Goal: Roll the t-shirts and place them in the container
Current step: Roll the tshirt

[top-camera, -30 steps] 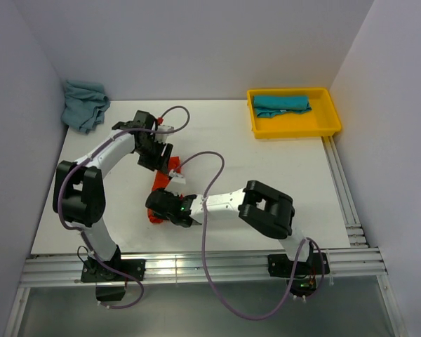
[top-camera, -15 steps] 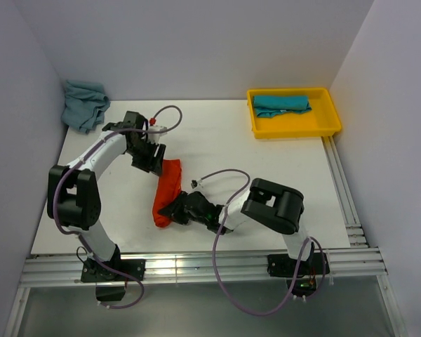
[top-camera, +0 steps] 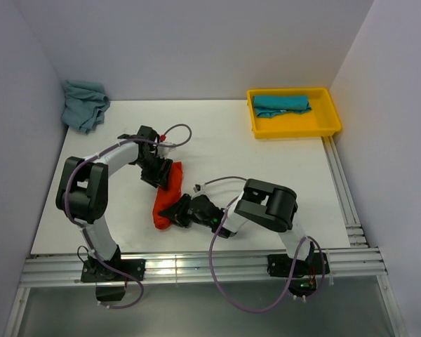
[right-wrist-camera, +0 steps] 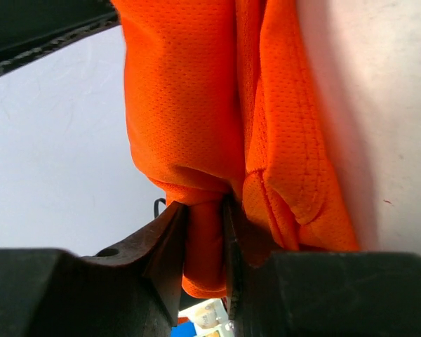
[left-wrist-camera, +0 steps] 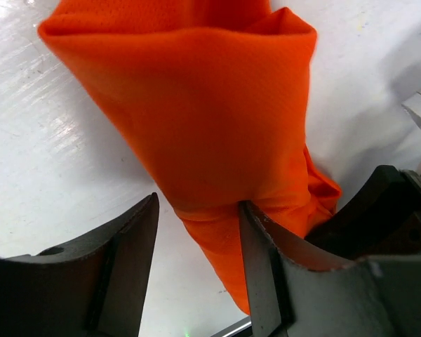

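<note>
The orange-red t-shirt (top-camera: 166,195) lies as a long narrow roll on the white table, running from near left to far right. My left gripper (top-camera: 158,175) sits at its far end. In the left wrist view the gripper (left-wrist-camera: 196,260) is open; the orange cloth (left-wrist-camera: 210,119) reaches partway into the gap and touches the right finger (left-wrist-camera: 263,260). My right gripper (top-camera: 174,212) is at the roll's near end. In the right wrist view the gripper (right-wrist-camera: 205,246) is shut on a fold of the orange cloth (right-wrist-camera: 189,105). A teal t-shirt (top-camera: 281,104) lies folded in the tray, and a grey-blue one (top-camera: 84,104) is bunched at the far left.
The yellow tray (top-camera: 331,119) stands at the far right corner near the right wall. Purple cables loop from both arms over the table. Grey walls close in the left, back and right; a metal rail runs along the near edge.
The left gripper has come down and toward the near edge onto the far end of the orange roll, its jaws a little narrower. The right arm has turned its wrist, still gripping the near end.
</note>
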Controlling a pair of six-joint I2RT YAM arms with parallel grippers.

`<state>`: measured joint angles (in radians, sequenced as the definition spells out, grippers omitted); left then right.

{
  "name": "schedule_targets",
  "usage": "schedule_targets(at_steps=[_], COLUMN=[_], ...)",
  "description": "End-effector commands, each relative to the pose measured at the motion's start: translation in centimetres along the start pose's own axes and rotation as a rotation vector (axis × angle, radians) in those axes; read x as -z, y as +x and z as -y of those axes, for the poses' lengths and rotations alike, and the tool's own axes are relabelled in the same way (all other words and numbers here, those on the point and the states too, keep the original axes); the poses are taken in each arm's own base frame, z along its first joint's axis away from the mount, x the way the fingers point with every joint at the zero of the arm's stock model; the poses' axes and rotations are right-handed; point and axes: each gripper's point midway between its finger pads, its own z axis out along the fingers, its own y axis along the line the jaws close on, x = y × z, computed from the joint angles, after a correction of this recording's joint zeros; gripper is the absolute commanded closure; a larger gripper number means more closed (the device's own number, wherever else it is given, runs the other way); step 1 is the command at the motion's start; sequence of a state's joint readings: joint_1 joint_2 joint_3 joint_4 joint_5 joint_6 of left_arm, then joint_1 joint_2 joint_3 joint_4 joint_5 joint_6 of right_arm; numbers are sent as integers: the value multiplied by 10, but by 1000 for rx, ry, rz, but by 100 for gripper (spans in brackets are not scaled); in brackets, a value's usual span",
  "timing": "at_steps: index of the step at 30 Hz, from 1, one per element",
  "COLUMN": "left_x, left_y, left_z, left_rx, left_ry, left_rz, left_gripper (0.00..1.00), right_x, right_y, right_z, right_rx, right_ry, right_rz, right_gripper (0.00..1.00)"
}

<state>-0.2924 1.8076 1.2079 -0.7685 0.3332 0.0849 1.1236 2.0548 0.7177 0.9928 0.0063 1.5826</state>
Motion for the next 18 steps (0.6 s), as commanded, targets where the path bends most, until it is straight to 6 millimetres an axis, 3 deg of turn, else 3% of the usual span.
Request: schedule_targets(at_steps=[1, 2, 3, 5, 6, 8, 10, 11, 12, 15, 18], left_x=[-12, -13, -15, -16, -17, -18, -20, -20, -20, -20, -22], left_y=[-5, -4, -2, -2, 0, 0, 2, 2, 2, 1, 1], left_z=[-6, -10, -12, -15, -16, -16, -18, -18, -19, -19, -18], left_rx=[27, 31, 31, 24, 23, 16, 13, 14, 14, 11, 8], left_ry=[-74, -107, -119, -160, -172, -181, -196, -198, -199, -205, -207], left_rz=[8, 0, -7, -12, -21, -26, -35, -37, -40, -41, -48], left_gripper=[47, 48, 49, 50, 50, 50, 51, 51, 51, 51, 51], right_x=[6, 8, 12, 14, 21, 26, 36, 41, 51, 62, 74], right_y=[0, -4, -6, -14, -18, -24, -29, -31, -34, -35, -34], right_z=[36, 31, 44, 33, 49, 33, 34, 25, 33, 6, -8], right_rx=[8, 23, 41, 93, 120, 169, 207, 228, 259, 335, 417], right_ry=[148, 155, 230, 262, 358, 375, 448, 449, 518, 566, 610], right_rz=[-2, 20, 35, 87, 105, 166, 205, 242, 266, 344, 395], right_gripper=[65, 61, 58, 52, 50, 47, 46, 46, 45, 46, 48])
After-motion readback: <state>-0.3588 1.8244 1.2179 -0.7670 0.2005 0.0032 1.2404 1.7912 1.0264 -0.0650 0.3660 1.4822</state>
